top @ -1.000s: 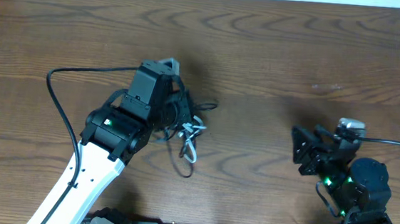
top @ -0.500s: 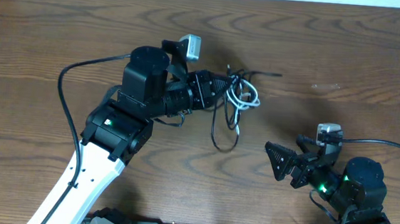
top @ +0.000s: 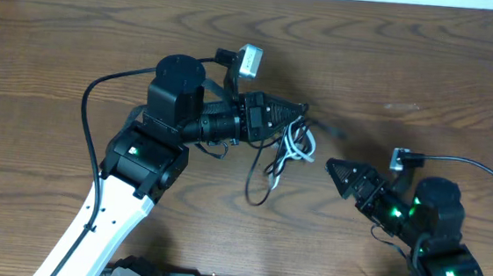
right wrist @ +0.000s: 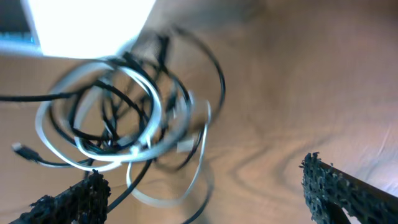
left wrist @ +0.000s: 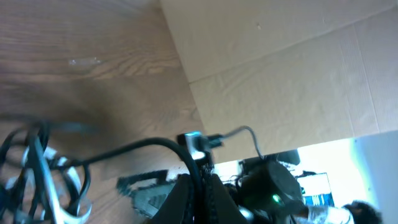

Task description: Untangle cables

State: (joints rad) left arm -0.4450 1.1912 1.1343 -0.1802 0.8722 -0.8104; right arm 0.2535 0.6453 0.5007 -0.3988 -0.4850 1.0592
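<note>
The thin black and white cables [top: 288,147] form one knotted bundle that hangs from the tip of the left gripper [top: 298,112], whose jaws are closed tight on the top of the bundle. From that tip a few white loops curl just below and slightly ahead. A long black loop droops further down toward the arm's own side, and its lowest bend hangs well above the brown wood-grain bench [top: 428,73].

In the right wrist view the same cables [right wrist: 109,121] appear as overlapping rings, a white hoop around several black strands. A small plug end sticks out at the left, and the bundle's soft shadow falls on the wood beneath it. In the left wrist view the cables [left wrist: 38,168] sit blurred in the lower left corner.

The right gripper [top: 336,172] is just to the side of the bundle, pointing at it but apart from it. Its jaws are spread wide and hold nothing. Its dark, rough-textured fingers [right wrist: 74,196] frame the lower corners of its own view, and the bundle is ahead of the left one.

Beyond the bench edge, the left wrist view shows a tan board [left wrist: 280,62].
</note>
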